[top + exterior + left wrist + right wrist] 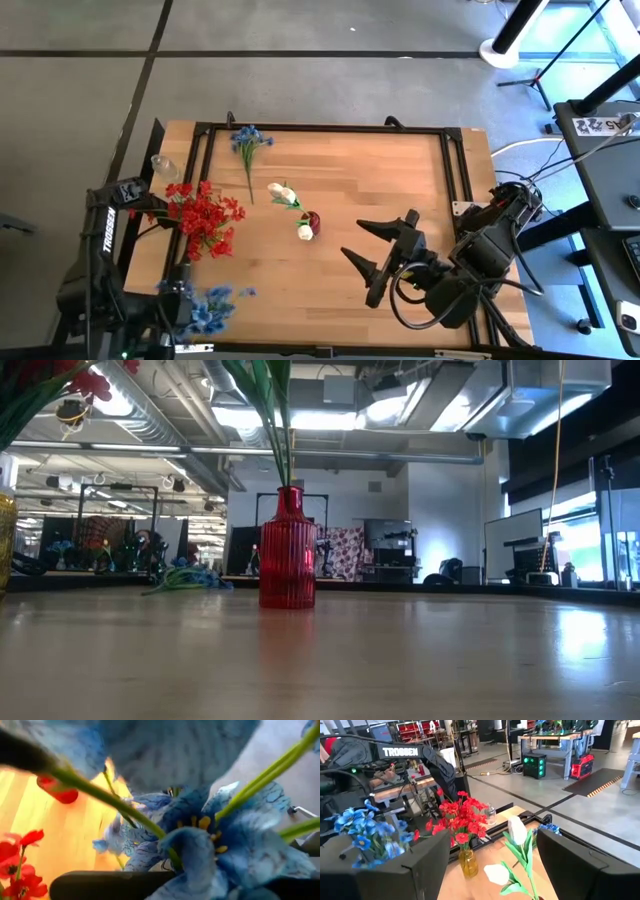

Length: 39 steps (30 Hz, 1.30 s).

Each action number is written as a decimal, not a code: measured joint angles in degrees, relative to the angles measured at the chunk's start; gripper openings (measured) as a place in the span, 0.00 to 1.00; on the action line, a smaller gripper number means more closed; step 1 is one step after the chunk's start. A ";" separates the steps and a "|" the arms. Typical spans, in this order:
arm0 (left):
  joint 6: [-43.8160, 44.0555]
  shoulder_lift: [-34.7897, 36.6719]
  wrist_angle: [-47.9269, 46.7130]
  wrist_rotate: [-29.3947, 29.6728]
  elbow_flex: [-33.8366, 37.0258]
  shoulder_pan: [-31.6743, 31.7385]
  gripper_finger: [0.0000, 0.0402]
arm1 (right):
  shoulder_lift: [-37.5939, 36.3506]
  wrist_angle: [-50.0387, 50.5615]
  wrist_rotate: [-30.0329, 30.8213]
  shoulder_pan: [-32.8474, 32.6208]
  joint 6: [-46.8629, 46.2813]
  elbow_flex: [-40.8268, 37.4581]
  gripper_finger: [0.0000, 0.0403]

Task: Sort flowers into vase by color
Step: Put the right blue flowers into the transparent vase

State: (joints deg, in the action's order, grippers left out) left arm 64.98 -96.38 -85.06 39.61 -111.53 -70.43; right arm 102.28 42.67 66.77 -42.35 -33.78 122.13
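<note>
High view shows the pale wooden-plank tabletop [330, 200] edged by a black metal frame. Largest of the flowers is the red bunch [205, 220], a dense cluster of small scarlet blooms standing near the tabletop's left edge; the right wrist view shows its stems in a small amber glass vase [468, 862]. Next is a bunch of blue flowers [205, 305] with veined petals and yellow centres at the front-left corner, held up off the tabletop by the left tool [178, 300], whose fingers are closed tight on the green stems; the left wrist view is filled with these blue petals [200, 845]. A second, smaller blue sprig [248, 145] lies flat near the far edge, its thin green stem pointing towards the middle. White tulip-like flowers [288, 200] with closed oval buds and green leaves stand in a ribbed red glass vase [287, 550] near the middle of the tabletop; the low view shows the vase upright with the stems rising from its narrow neck. A clear glass vessel [165, 167] sits at the left edge, just beyond the red bunch. The right tool [385, 252] hovers right of the red vase, its two dark fingers spread wide and holding nothing.
</note>
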 joint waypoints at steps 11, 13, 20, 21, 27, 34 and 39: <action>6.45 1.16 -4.96 7.65 0.27 1.20 0.01 | 0.00 3.68 -0.38 0.00 0.00 0.00 0.74; 6.39 1.32 -4.96 8.18 0.27 1.68 0.01 | 0.00 3.87 -0.38 0.00 -0.01 0.01 0.74; 4.92 1.68 -4.95 4.98 -0.70 0.96 0.01 | 0.00 3.86 -1.01 0.00 -0.31 0.02 0.74; 4.91 1.68 -4.96 4.79 -1.01 0.70 0.01 | 0.00 3.86 -1.05 0.00 -0.32 0.02 0.74; 4.91 1.68 -5.01 6.84 -3.49 -0.97 0.01 | 0.00 3.85 -1.38 0.00 -0.42 0.02 0.74; -0.11 1.96 -4.52 7.72 -5.83 -2.84 0.01 | 0.00 3.81 -1.34 0.00 -0.75 0.02 0.74; -2.88 1.95 -4.05 9.96 -5.02 -6.22 0.01 | 0.00 3.79 -1.34 0.00 -0.88 0.02 0.74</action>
State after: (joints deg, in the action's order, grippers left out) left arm 62.10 -94.43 -89.11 49.57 -116.55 -76.65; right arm 102.28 46.46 65.43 -42.35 -34.66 122.15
